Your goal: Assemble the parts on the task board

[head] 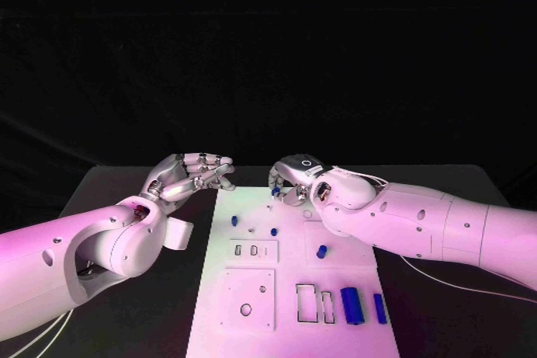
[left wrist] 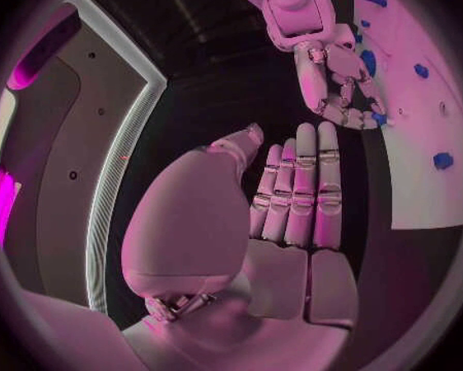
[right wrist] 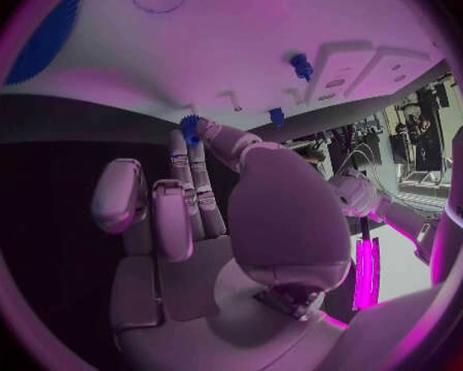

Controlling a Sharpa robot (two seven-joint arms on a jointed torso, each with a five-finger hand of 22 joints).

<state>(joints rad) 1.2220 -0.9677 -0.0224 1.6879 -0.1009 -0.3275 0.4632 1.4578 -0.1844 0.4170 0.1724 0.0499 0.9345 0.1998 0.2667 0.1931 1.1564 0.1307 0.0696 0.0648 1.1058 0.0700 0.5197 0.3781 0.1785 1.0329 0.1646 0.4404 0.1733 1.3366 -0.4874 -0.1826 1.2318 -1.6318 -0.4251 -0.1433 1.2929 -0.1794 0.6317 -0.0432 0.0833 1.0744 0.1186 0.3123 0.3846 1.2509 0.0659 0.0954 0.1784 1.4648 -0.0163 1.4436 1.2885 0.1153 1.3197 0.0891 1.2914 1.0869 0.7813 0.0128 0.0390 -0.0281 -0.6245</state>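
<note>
Right hand (head: 300,178) pinching small blue gear-like part (right wrist: 190,129) in fingertips over far edge of white rectangular task board (head: 293,336) on black counter (head: 101,195); left hand (head: 190,175) far-left beside board, fingers together, empty.

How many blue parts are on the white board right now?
6 visible: blue parts at the upper left, centre, beside the right forearm, a large gear by the right hand, and two long ones at the near right. The right hand may hide more.
</note>
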